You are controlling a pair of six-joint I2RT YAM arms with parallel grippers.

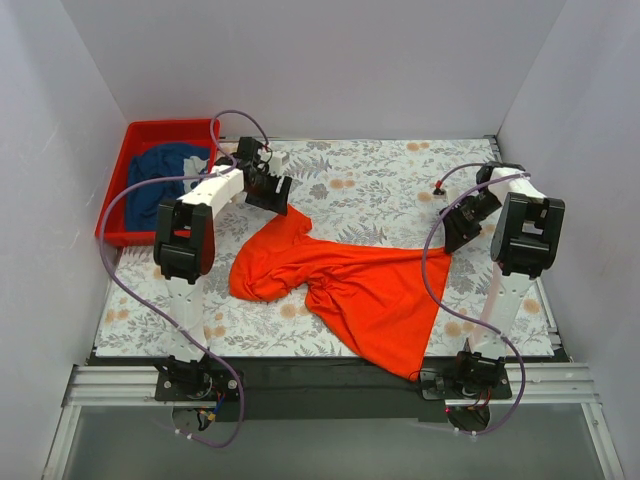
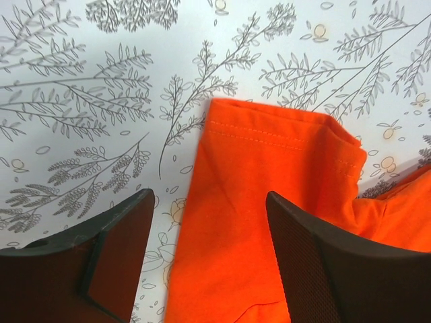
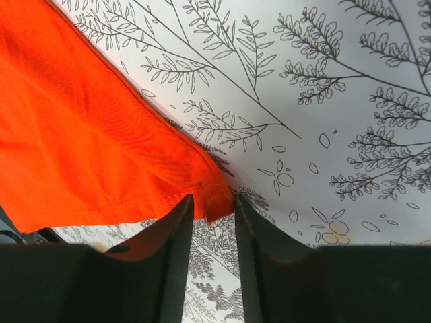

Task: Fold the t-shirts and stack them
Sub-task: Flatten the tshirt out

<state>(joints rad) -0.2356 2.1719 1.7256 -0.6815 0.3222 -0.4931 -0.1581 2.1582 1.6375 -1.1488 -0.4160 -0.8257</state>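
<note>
The bright orange-red t-shirt (image 1: 360, 285) lies spread and rumpled on the patterned table, with one sleeve (image 2: 269, 161) pointing to the far left. My left gripper (image 1: 268, 192) hovers over that sleeve; in the left wrist view it (image 2: 210, 202) is open, with the jaws wide apart above the cloth and holding nothing. My right gripper (image 1: 455, 232) is at the shirt's right hem corner; in the right wrist view it (image 3: 214, 200) has its narrow jaws closing on that corner (image 3: 217, 194). The dark blue t-shirt (image 1: 160, 180) lies bunched in the red bin.
The red plastic bin (image 1: 140, 130) sits at the far left edge of the table. White walls close in the left, back and right sides. Purple cables loop from both arms. The shirt's lower tip hangs over the near table edge (image 1: 405, 368).
</note>
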